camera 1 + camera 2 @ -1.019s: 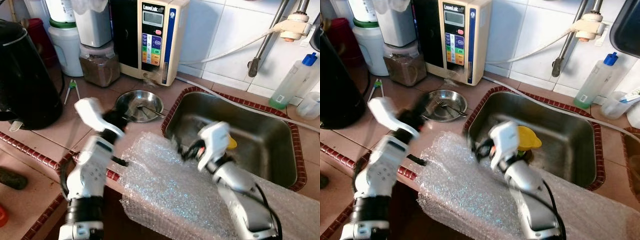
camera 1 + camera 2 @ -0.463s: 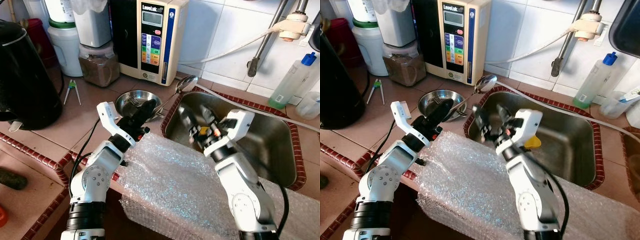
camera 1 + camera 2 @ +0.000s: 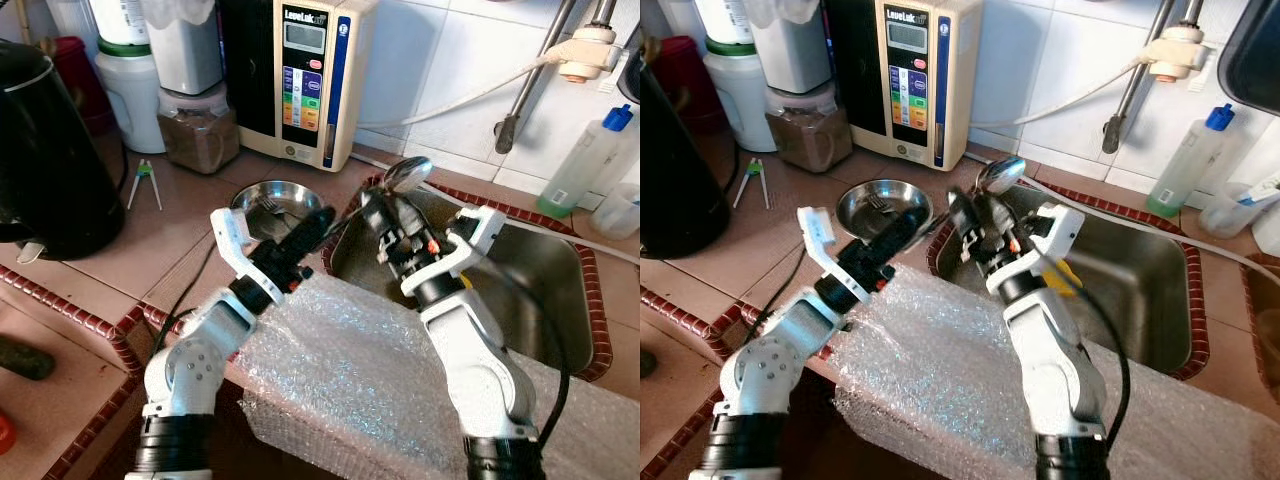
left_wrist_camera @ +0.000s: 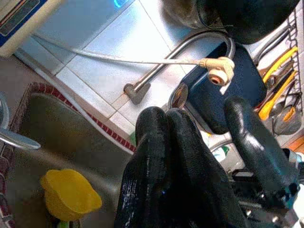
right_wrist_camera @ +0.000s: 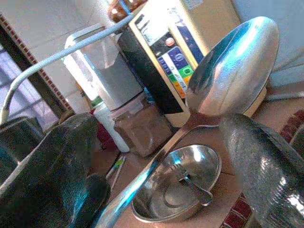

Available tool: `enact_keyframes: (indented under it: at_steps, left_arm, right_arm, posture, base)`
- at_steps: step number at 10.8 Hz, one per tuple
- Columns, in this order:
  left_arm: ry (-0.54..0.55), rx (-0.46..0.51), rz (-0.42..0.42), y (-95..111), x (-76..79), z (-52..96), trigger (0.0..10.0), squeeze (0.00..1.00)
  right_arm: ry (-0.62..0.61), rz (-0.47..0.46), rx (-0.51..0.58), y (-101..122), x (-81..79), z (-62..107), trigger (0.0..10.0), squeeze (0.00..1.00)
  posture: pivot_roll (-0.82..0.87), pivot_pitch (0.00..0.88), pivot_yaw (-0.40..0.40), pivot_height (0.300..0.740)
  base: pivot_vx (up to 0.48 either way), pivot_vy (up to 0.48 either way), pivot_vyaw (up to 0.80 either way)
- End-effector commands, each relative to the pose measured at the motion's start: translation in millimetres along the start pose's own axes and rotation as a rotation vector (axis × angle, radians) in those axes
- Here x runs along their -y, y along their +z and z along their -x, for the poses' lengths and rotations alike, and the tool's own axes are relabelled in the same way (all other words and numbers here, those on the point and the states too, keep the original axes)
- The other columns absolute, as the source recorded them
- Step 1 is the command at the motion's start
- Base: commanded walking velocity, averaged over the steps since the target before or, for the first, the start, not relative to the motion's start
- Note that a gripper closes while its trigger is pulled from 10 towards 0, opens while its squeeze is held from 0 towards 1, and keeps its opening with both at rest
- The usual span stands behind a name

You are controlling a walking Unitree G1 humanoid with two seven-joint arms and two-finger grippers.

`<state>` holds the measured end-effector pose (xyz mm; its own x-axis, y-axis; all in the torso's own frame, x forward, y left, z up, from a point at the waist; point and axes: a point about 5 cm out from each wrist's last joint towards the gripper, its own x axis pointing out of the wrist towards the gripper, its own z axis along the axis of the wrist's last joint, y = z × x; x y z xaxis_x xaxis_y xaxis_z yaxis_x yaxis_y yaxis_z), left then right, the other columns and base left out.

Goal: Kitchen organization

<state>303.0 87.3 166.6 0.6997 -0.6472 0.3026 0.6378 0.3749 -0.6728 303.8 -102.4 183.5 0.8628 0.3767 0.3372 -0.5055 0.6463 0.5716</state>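
Observation:
A long steel spoon (image 3: 408, 172) hangs tilted over the sink's far-left corner, bowl end up. Its handle runs down to my left gripper (image 3: 318, 222), which is shut on it. In the left wrist view the two fingers (image 4: 164, 161) are pressed together. My right gripper (image 3: 385, 215) is open just beside the spoon. In the right wrist view the spoon (image 5: 232, 66) and its handle pass between the spread fingers (image 5: 61, 166). Behind the left gripper a small steel bowl (image 3: 270, 205) holding a fork sits on the tiled counter.
Bubble wrap (image 3: 340, 370) drapes over the counter's front edge under both arms. The steel sink (image 3: 540, 290) holds a yellow object (image 3: 1065, 275). A water machine (image 3: 300, 70), a jar (image 3: 200, 125) and a black kettle (image 3: 50, 160) line the back and left. A blue-capped bottle (image 3: 590, 160) stands at the right.
My left gripper has carried the spoon up and right, from beside the steel bowl to the sink's corner. My right gripper has risen from over the sink to the spoon's handle.

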Motion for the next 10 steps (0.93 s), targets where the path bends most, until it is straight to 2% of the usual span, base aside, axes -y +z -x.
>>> enact_keyframes:
  at_steps: [1,3,4,6,8,10]
  left_arm:
    - [-0.037,-0.009,-0.003,-0.6,8.0,-2.2,0.0,0.0]
    - [-0.023,-0.007,-0.009,0.2,6.5,-0.7,0.0,0.0]
    - [-0.001,0.003,-0.02,2.5,3.7,-0.5,0.0,0.0]
    - [0.04,0.022,-0.048,7.9,-1.6,0.2,0.0,0.0]
    - [0.037,0.02,-0.055,9.1,-2.2,0.1,0.0,0.0]
    - [-0.036,-0.028,-0.021,4.0,6.2,-0.6,0.0,0.0]
  right_arm:
    - [-0.009,-0.044,0.017,3.0,-0.1,-4.4,10.0,0.0]
    - [0.001,-0.08,0.013,1.7,-0.3,-3.5,10.0,0.0]
    - [0.017,-0.114,-0.008,-1.6,1.6,5.0,10.0,0.0]
    - [0.001,-0.097,-0.053,-5.8,12.1,25.9,10.0,0.0]
    - [0.035,-0.068,-0.082,-1.8,13.5,41.8,10.0,0.0]
    - [-0.003,-0.04,-0.057,5.7,25.8,42.7,10.0,0.0]
  posture:
    - [0.07,0.0,-0.04,0.74]
    - [0.07,0.0,-0.041,0.74]
    - [0.07,0.0,-0.041,0.74]
    - [0.07,0.0,-0.037,0.74]
    - [0.07,0.0,-0.031,0.74]
    - [0.07,0.0,-0.022,0.74]
  base:
    - [0.0,0.0,0.0]
    - [0.0,0.0,0.0]
    - [0.0,0.0,0.0]
    - [0.0,0.0,0.0]
    - [0.0,0.0,0.0]
    - [0.0,0.0,0.0]
